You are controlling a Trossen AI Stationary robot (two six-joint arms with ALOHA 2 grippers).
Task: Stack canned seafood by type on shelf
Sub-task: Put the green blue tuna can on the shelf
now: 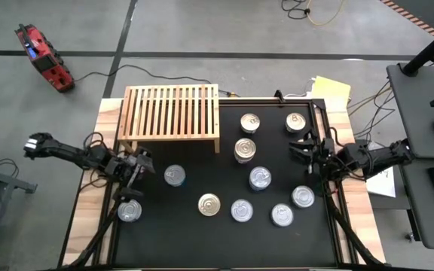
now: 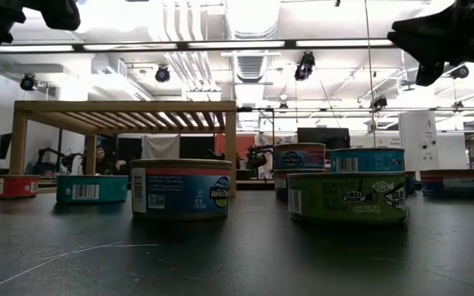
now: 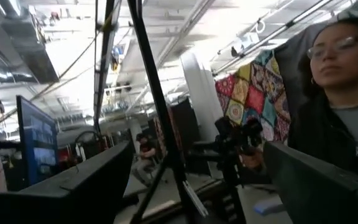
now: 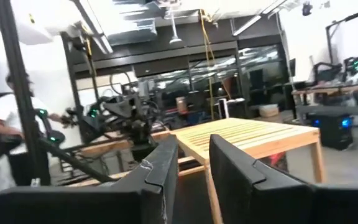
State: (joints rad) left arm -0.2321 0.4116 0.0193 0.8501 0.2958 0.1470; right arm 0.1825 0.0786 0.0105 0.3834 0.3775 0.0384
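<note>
Work surface: black mat [image 1: 224, 233] on a light-wood table [image 1: 89, 218]. Slatted wooden shelf [image 1: 172, 111] stood on the mat ahead of the left gripper [image 1: 138, 167], its top bare. Twelve seafood cans [image 1: 209, 204] lay upright between both grippers, two stacked pairs [image 1: 245, 149] included.

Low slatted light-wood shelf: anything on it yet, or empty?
Empty. The high view shows the low slatted light-wood shelf with bare strips; the small round metal seafood tins all sit on the black mat.

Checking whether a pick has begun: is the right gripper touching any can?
Apart. The low view shows the right gripper raised high above the cans, with open room between them.
</note>
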